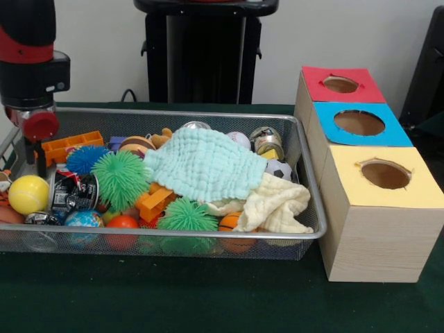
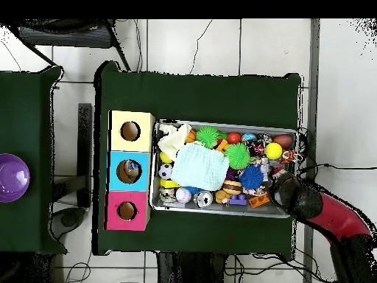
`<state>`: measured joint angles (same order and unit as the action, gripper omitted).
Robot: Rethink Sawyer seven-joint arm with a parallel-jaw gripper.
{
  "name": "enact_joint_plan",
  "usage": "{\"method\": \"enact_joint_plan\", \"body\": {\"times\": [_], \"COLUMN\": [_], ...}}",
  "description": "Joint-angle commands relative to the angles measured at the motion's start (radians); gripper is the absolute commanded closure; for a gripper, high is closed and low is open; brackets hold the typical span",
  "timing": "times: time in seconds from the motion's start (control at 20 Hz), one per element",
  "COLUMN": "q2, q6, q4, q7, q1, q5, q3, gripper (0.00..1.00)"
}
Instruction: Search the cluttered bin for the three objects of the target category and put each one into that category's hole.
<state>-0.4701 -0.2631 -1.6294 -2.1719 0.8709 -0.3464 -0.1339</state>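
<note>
My claw (image 1: 38,156) hangs at the bin's (image 1: 305,149) end farthest from the boxes, beside an orange block (image 1: 69,146). It is open. A mint cloth (image 1: 205,163) covers the middle toys.

- Front cam: low, close to table edge, faces across the mesh bin (image 1: 305,173) toward the wall; three-hole box (image 1: 378,229) at right.
- Overhead cam: high, straight down, wide; takes in whole table (image 2: 199,92) plus floor; small items approx. indistinct.
- Shared: bin (image 2: 224,208), box (image 2: 116,171), arm (image 2: 324,214).
</note>
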Motion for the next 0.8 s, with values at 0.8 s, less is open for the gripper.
{"method": "enact_joint_plan", "body": {"times": [0.8], "q2": [0.205], "q6": [0.177], "q4": [0.114], "q7": [-0.071], "q1": [0.022], "q5": [0.034], "q3": [-0.156], "gripper": [0.00]}}
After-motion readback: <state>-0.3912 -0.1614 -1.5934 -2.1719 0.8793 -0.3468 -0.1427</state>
